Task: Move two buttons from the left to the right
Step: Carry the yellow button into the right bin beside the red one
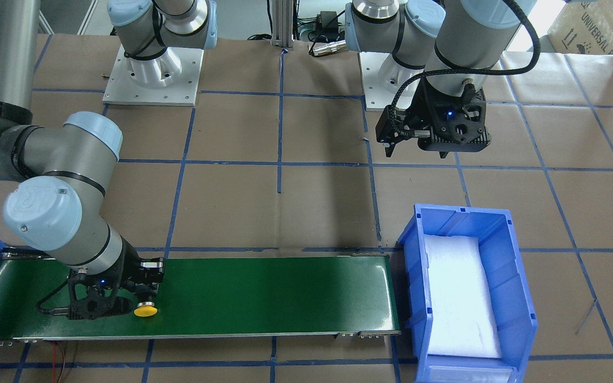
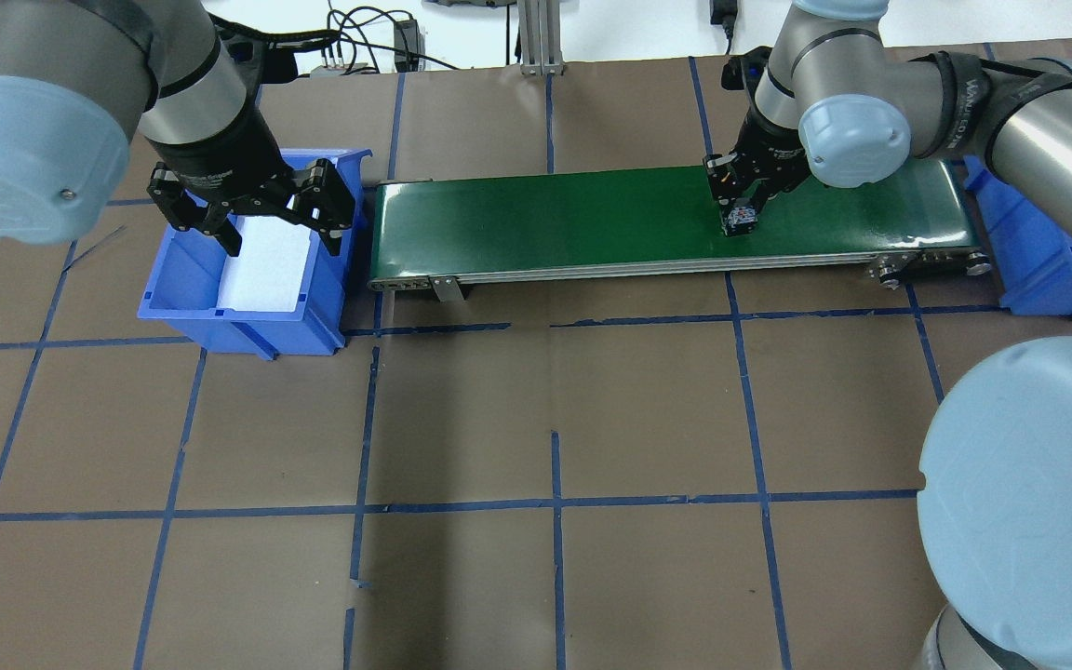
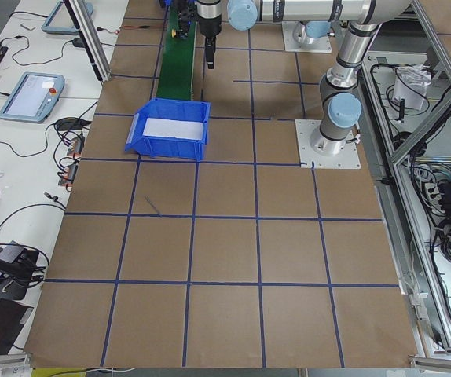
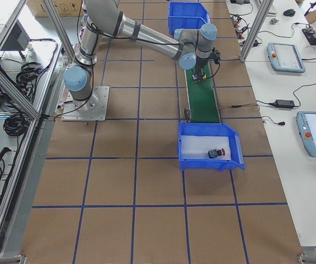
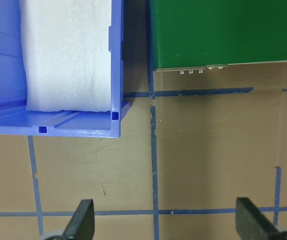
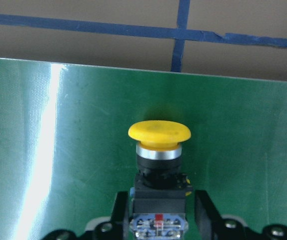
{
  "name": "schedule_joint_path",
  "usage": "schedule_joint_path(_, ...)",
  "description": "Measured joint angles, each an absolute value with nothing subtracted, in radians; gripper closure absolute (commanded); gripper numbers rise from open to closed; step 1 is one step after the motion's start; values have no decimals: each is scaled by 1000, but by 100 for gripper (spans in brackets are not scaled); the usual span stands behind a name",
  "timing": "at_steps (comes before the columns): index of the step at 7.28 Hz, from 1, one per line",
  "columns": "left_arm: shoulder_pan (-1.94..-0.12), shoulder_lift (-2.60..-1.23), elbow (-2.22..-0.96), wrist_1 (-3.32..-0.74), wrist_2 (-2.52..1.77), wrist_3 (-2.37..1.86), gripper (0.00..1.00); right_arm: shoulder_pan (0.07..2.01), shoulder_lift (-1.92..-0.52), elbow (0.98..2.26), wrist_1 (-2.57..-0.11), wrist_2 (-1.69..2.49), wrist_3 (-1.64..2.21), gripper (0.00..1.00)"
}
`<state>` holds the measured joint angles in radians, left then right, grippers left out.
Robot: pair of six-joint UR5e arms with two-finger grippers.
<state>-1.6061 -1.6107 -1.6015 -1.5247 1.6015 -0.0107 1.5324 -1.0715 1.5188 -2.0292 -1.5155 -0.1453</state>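
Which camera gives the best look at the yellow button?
Right wrist-mounted: the yellow button fills the frame, cap and body, in the right gripper. Front-facing shows just its cap; overhead only the body's end; the side views, barely a speck; left wrist, nothing.

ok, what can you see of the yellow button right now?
The yellow button has a wide smooth yellow cap, a silver ring, a short black neck and a blocky black body with a grey base. It lies on its side on the green belt, toward the belt's end on the robot's right, with the cap pointing away from the robot. The right gripper has its fingers against both sides of the body.
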Motion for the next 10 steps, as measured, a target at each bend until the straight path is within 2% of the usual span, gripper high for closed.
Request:
schedule_joint_path(5,-1606,-1611,-1602,-1525,1601,-11,0,1492,-1092,1403,-1932,-1604,-168,80)
schedule_joint_path(10,-1607,-1611,-1603,-1526,1601,-11,0,1131,-1127,1296,-1908,-1651,-683,83)
